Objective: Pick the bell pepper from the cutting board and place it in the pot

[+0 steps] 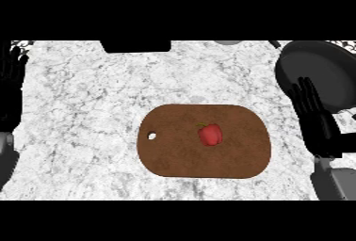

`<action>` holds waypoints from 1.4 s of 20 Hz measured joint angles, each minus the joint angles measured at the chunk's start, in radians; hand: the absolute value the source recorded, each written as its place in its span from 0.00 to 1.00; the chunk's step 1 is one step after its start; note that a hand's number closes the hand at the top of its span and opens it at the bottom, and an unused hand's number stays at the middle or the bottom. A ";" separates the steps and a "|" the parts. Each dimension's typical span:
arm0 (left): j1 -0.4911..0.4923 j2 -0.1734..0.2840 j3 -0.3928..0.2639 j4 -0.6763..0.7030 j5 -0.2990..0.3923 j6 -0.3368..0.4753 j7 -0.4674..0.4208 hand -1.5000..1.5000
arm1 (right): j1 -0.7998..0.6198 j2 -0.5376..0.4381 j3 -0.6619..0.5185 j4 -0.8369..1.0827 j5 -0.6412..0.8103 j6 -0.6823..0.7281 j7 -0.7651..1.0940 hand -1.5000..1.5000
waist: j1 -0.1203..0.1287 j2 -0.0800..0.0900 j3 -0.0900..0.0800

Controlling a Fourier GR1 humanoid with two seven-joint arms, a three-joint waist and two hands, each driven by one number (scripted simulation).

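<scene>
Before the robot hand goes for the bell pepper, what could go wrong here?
1. The bell pepper is small and rounded on the flat cutting board; it may roll away when touched.
2. The right robot hand, open, is in front of the dark pot; it could bump the rim when carrying the pepper over.
3. The left robot hand shows only at the left edge, probably too far to help.

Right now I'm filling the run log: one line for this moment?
stage: before grasp | bell pepper: on cutting board | pot: far right | right hand: open, beside board | left hand: left edge
</scene>
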 measured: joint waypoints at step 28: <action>0.078 -0.127 -0.081 -0.015 0.000 -0.052 0.068 0.50 | -0.623 -0.243 0.386 0.146 0.641 0.424 -0.201 0.00 | 0.037 0.037 -0.008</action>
